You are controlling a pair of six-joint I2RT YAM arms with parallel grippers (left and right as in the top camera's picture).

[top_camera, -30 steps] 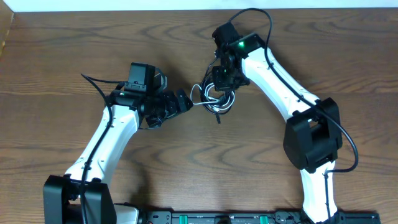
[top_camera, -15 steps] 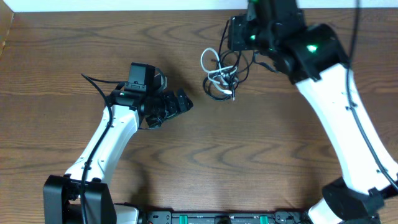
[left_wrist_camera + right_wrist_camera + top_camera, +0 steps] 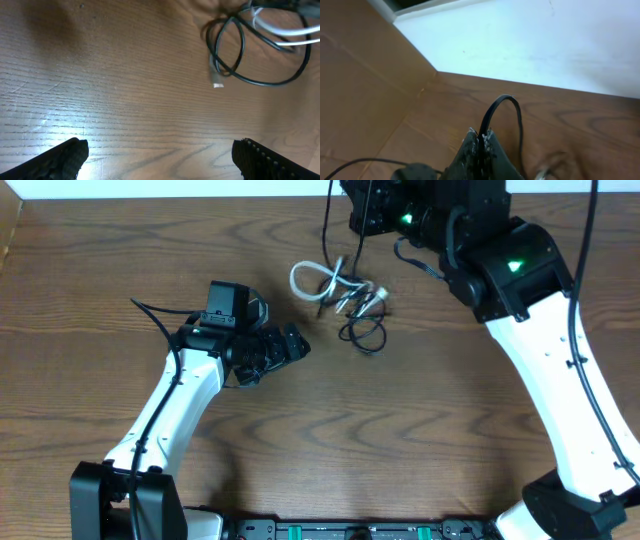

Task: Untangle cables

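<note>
A knot of thin cables [image 3: 340, 295] hangs over the brown wood-grain bench [image 3: 420, 410]: one short white cord [image 3: 308, 280] bent into a loop, tangled with long, thin black cords and several small metal plug ends at the middle. In the overhead view the knot runs on a slant, with the white loop at its upper left and a round black loop [image 3: 366, 332] at its lower right. Two thin black strands climb from the knot toward the top edge of the view, where the white right arm stands.

The right claw [image 3: 480, 142] is closed tight on one black strand [image 3: 504, 102], which arches up out of its tips and drops away again to the right.

The left claw [image 3: 297, 345] stands wide open and holds nothing, just beside the knot on its lower left, apart from it. In the left wrist view a black loop [image 3: 235, 50] and a small plug end [image 3: 216, 82] lie ahead of the spread fingers [image 3: 67, 157], toward the upper right.
</note>
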